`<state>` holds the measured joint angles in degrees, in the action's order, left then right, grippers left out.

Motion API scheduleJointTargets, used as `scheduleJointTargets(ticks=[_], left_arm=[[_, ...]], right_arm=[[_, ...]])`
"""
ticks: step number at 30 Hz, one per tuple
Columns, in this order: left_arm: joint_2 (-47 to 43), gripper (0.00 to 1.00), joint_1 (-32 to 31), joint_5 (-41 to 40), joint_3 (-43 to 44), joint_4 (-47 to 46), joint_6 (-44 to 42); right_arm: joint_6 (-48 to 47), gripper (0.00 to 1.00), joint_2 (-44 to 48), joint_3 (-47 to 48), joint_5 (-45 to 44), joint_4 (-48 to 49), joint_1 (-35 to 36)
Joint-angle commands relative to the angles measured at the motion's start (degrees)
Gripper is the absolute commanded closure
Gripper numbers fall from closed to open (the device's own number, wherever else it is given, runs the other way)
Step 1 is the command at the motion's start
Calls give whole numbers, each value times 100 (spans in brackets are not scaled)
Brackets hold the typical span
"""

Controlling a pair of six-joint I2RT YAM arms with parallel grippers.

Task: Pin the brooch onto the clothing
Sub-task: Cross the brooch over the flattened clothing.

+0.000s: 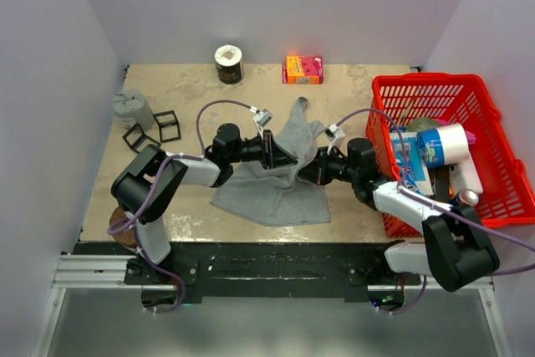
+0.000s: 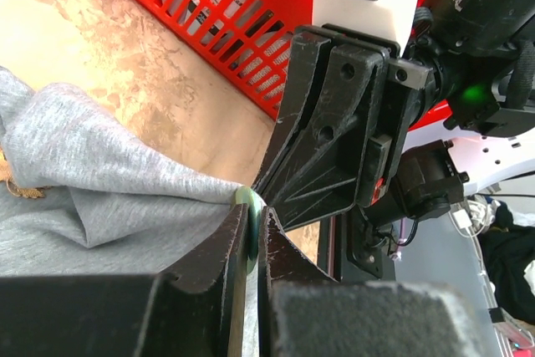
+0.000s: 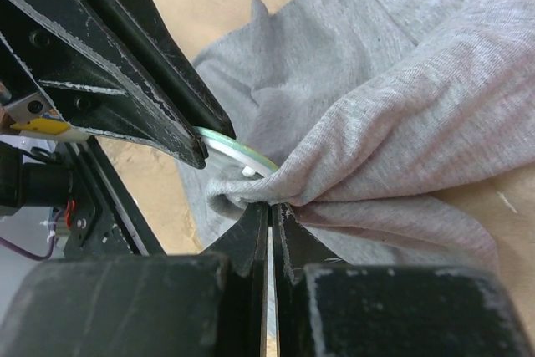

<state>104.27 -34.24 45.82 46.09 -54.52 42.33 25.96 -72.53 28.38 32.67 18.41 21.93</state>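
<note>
The brooch [image 3: 236, 149] is clamped edge-on in the left gripper [image 2: 253, 218], whose fingers are drawn together on it. It shows only as a thin pale disc with a greenish rim, so its face and colour cannot be made out. A small pale nub sits just under the disc on the cloth side; whether that is the pin or a clasp cannot be told.

Straight across from it, tip almost to tip, the right gripper [image 3: 272, 211] is closed on a bunched fold of the grey tank top [image 3: 393, 106]. The fold is lifted into a ridge, and the brooch's edge touches or very nearly touches it. The rest of the tank top trails away from both grippers and lies rumpled on the surface [image 1: 184, 89]. A red basket [image 1: 493, 98] stands well beyond the right gripper.

This looks like the fastening step itself: brooch presented, cloth held taut against it. The next move probably calls for a short, straight push of the brooch into the pinched fold while the right gripper holds the ridge firm. The knit is soft, so it may give way before the pin instead of taking it.
</note>
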Motion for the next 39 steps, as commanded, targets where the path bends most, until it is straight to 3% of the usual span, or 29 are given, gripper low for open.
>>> scheduleJointTargets(ticks=[1,39], left_arm=[[-29,100,-65,366,41,-920,355],[41,100,-637,-153,-398,-1113,496]], right_arm=[[85,100,-112,-87,47,224,127],[621,100,986,-263,-357,716,136]])
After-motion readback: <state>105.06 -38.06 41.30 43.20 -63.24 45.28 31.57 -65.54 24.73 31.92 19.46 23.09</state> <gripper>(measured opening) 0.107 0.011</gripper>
